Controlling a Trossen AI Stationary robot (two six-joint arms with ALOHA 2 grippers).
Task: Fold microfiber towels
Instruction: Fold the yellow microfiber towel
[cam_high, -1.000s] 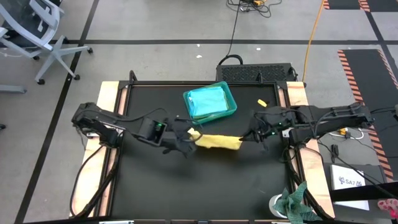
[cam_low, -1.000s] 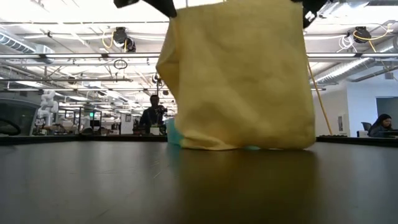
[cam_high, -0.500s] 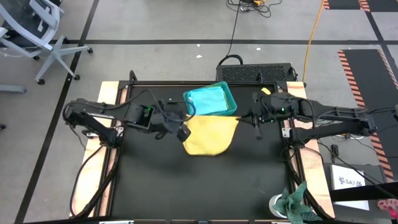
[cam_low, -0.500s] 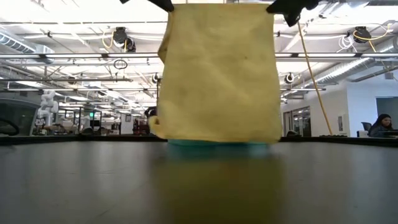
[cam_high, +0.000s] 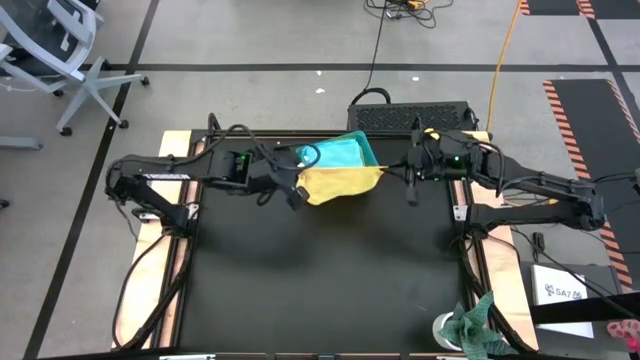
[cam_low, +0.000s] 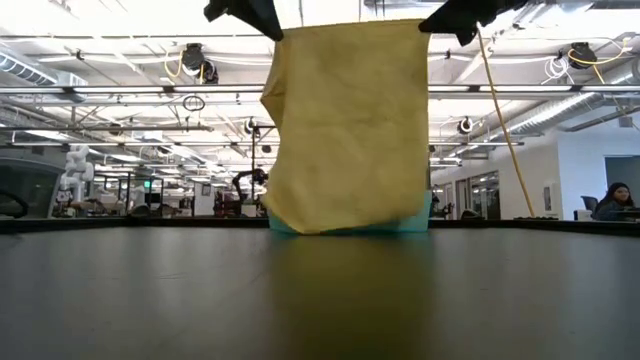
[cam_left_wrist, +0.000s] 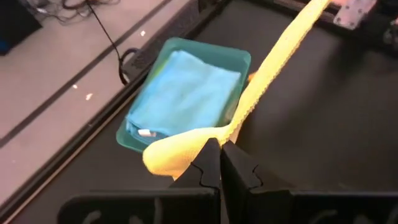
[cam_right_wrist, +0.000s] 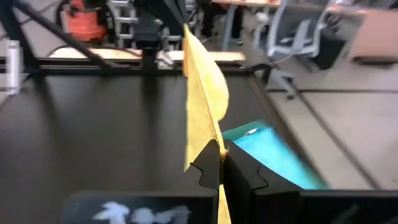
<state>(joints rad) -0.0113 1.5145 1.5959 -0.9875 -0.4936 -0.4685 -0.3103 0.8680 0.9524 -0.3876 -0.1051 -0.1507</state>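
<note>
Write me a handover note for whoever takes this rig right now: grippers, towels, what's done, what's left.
Left gripper: shut on one top corner of the yellow towel.
Right gripper: shut on the other top corner.
The yellow towel hangs stretched between them, raised above the table at its far side, beside the teal tray; its lower edge looks just off the surface in the low view.
A light blue towel lies folded in the tray.
Done: one towel folded and trayed; yellow one lifted and spread.
Left: lay the yellow towel down, fold it, put it in the tray.
</note>
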